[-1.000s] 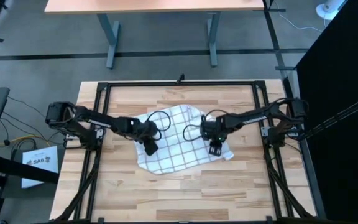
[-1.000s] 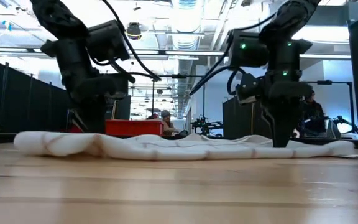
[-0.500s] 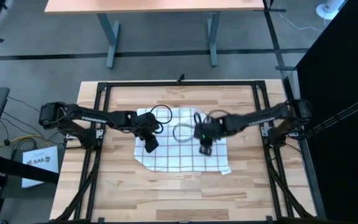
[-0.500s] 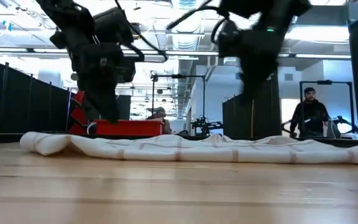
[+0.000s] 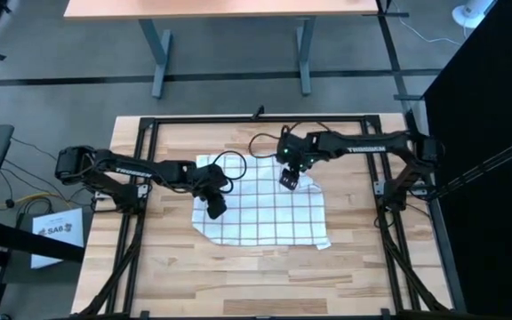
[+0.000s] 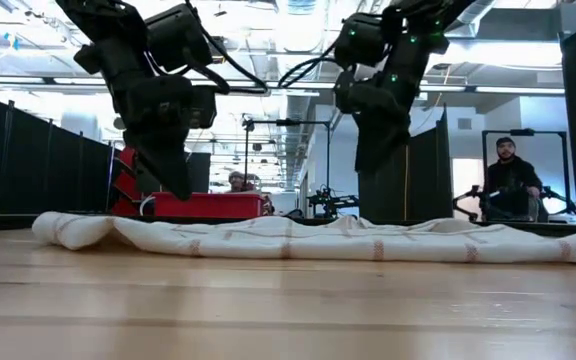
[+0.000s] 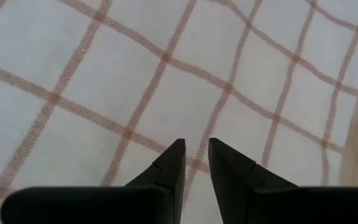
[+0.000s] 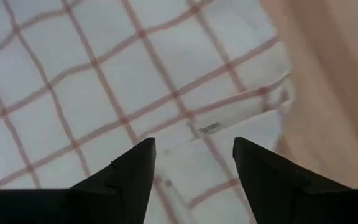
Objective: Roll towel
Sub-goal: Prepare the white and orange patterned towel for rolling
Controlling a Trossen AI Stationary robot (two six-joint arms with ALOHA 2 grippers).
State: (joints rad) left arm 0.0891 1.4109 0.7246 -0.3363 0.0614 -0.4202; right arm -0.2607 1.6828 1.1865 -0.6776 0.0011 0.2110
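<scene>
While towel [image 5: 260, 209] lies spread, left hand [image 5: 212, 211] nearly closed above it, right hand [image 5: 290, 179] spread wide, both empty

Overhead is evenly lit for me, soft shadows only, no glare on the desk [image 5: 256, 267]. Low cam looks into bright ceiling strip lights [image 6: 298, 30], so both arms read as dark silhouettes; near desk surface is out of focus. Wrist cams are bright and flat: the towel [image 7: 166, 81] weave is sharp on the left one, slightly soft on the right.
</scene>
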